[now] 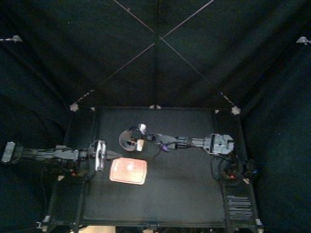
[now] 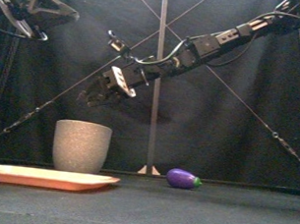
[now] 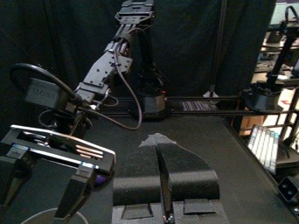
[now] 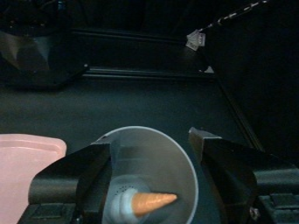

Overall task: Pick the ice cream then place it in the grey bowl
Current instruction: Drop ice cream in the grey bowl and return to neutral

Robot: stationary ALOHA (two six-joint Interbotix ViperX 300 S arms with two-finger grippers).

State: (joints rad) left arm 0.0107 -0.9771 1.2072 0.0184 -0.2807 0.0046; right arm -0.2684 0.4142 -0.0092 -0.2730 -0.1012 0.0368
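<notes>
Ice cream (image 4: 149, 203) lies inside bowl (image 4: 155, 147), cone on its side. Right claw (image 4: 149, 150) hangs released just above the rim. Tray (image 1: 129, 170) at bowl's 6 o'clock, eggplant (image 2: 183, 178) at 3. Left claw (image 3: 163, 171) clenched, at 8.

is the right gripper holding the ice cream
No, the ice cream lies inside the grey bowl, below the right gripper, whose jaws stand open.
</notes>
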